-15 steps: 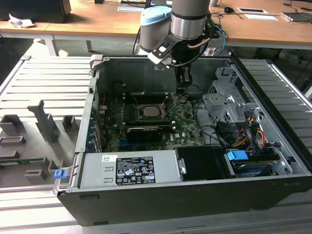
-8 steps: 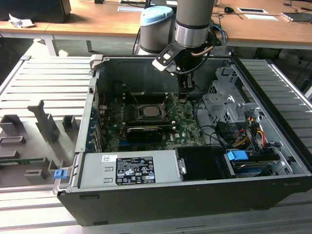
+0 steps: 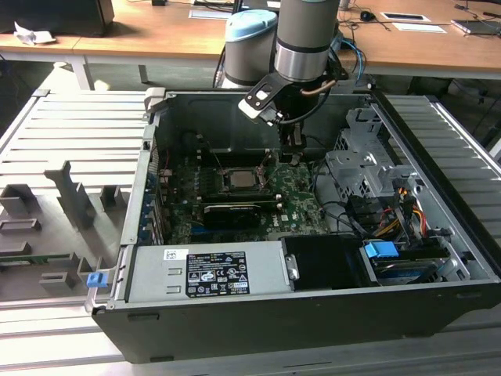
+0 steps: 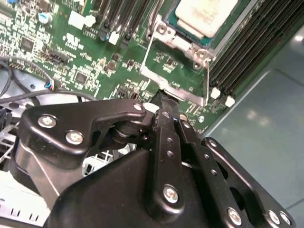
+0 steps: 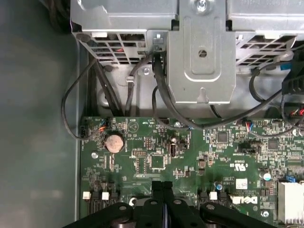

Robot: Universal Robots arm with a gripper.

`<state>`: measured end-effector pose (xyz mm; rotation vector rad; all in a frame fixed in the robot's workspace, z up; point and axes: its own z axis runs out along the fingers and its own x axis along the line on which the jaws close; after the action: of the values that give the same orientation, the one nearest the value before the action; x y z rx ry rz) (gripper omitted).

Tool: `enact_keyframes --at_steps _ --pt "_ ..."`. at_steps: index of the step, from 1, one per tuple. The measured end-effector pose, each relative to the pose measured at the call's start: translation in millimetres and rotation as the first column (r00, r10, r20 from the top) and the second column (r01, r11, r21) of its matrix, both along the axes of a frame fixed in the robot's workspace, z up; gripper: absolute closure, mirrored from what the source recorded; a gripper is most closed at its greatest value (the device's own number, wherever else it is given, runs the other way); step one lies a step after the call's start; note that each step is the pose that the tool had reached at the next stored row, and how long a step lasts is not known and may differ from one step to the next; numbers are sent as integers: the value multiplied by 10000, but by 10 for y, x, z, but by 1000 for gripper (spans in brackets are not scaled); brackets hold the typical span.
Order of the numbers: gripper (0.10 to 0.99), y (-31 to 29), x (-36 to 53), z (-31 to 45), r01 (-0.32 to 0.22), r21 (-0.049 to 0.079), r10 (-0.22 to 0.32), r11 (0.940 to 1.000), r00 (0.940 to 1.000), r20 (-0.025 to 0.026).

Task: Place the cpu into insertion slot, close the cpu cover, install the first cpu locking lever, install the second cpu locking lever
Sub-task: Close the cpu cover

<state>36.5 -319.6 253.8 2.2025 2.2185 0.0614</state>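
- Where the open computer case (image 3: 235, 329) faces the camera in the exterior view, its dark front wall lies nearest, resting on a ribbed grey counter (image 3: 70, 133).
- Just behind that wall sits the grey power supply (image 3: 156, 270), with a blue connector (image 3: 381, 252) towards the exterior view's right.
- Farther in lies the green circuit board (image 3: 293, 204), carrying a long black card (image 3: 231, 211) along its near side.
- Beyond the card, the cpu (image 3: 238, 178) lies flat in the insertion slot (image 4: 164, 31), its pale metal face upward; the second wrist view shows that face (image 4: 206, 14) bordered by the slot's metal rim.
- Just beside the slot, on the exterior view's right, the end effector (image 3: 291, 159) hangs low over the board, pointing down.
- Both wrist views show its black fingers pressed together, so it is closed (image 4: 163, 96) (image 5: 164, 184); whether the tip touches the thin metal edge next to the slot cannot be told.
- A grey metal drive cage (image 3: 356, 168) stands to the exterior view's right of the end effector.
- Above the rear wall rises the robot arm (image 3: 305, 31), and wooden counters (image 3: 156, 31) lie farthest back.
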Motion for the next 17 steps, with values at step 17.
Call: enact_keyframes --at_steps 17 --pt "980 0 -103 -1 -3 1 3 10000 10000 -2"
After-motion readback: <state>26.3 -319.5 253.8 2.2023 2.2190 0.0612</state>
